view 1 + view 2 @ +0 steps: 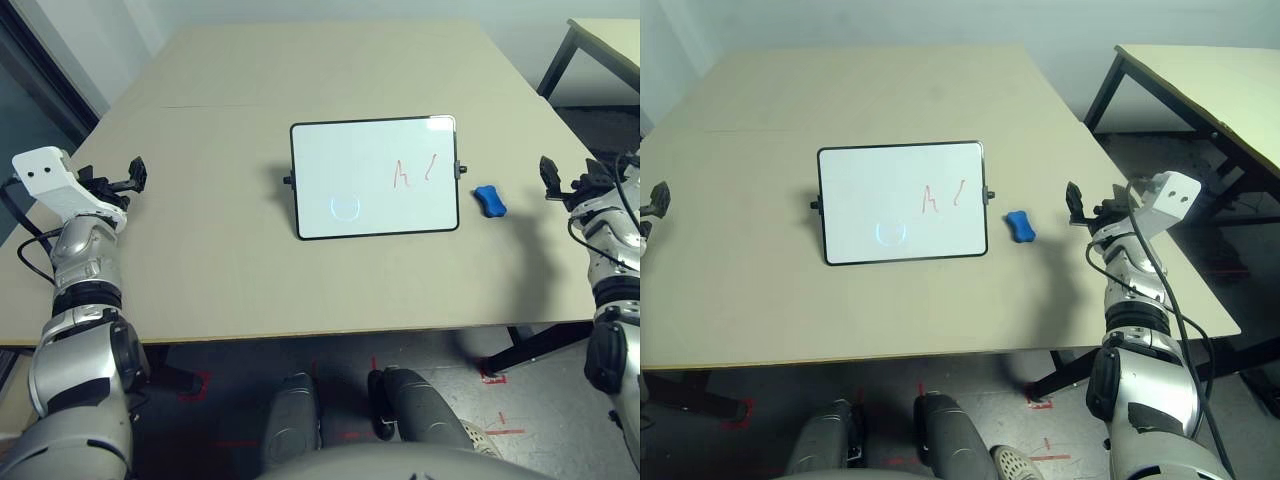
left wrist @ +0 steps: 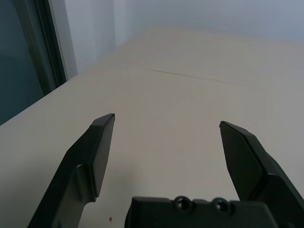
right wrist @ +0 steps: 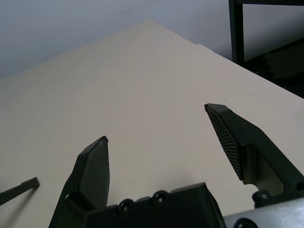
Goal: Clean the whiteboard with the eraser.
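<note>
The whiteboard (image 1: 375,178), glossy white in a thin black frame with rounded corners, lies mid-counter (image 1: 200,260), matte beige. The eraser (image 1: 489,201), a rounded blue block, sits just beside its right edge. The left claw (image 2: 166,126) and the right claw (image 3: 159,123) stand released; the right wrist view reveals ribbed pads (image 3: 97,168).

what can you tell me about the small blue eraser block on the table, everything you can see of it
The small bright blue rounded eraser block lies flat on the beige tabletop, just off the right edge of the black-framed white rectangular whiteboard, near its small side knob but apart from it. It looks smooth and slightly pinched in the middle, its long side angled to the board's edge. Nothing touches it but the table; the open right gripper hovers further right.
</note>
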Controlling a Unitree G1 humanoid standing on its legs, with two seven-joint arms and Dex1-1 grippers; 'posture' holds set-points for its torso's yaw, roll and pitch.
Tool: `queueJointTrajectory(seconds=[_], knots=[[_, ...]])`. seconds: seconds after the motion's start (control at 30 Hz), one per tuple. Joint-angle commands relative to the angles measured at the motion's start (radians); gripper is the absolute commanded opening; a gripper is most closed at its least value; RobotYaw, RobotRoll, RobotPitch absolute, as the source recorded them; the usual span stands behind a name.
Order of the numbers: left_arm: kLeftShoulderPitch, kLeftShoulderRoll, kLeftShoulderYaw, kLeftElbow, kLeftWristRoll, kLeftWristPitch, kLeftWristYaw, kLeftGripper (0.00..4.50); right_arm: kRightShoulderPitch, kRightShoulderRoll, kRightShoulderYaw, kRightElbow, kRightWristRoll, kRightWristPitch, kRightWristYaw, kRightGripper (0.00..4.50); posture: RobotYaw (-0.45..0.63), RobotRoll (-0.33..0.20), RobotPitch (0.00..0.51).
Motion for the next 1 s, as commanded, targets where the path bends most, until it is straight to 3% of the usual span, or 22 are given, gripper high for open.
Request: queueJointTrajectory(seconds=[0.03,0.3,0.5,0.67,0.87,1.0], knots=[[0.006,0.010,0.002,0.012,0.005,-0.004,0.002,4.50,0.010,-0.008,-0.015,0.006,0.006,-0.004,-0.005,4.49,-0.13,0.000,0.108],[-0.039,0.023,-0.025,-0.054,0.007,0.036,-0.079,4.50,0.013,-0.035,0.009,-0.087,-0.027,0.058,-0.048,4.49,-0.16,0.000,0.112],[-0.133,0.147,-0.080,-0.213,-0.035,0.218,-0.392,4.50,0.051,-0.079,0.075,-0.492,-0.003,0.627,-0.048,4.49,-0.16,0.000,0.101],[-0.115,0.223,-0.194,-0.480,-0.053,0.439,-0.613,4.50,0.076,-0.115,0.154,-0.764,0.001,1.044,-0.032,4.49,-0.15,0.000,0.080],[-0.034,0.194,-0.271,-0.758,-0.098,0.666,-0.665,4.50,0.046,-0.102,0.228,-0.814,-0.035,1.199,-0.028,4.49,-0.16,0.000,0.061],[0.007,0.104,-0.322,-0.909,-0.120,0.756,-0.636,4.50,0.015,-0.062,0.253,-0.779,-0.055,1.216,-0.048,4.49,-0.14,0.000,0.057]])
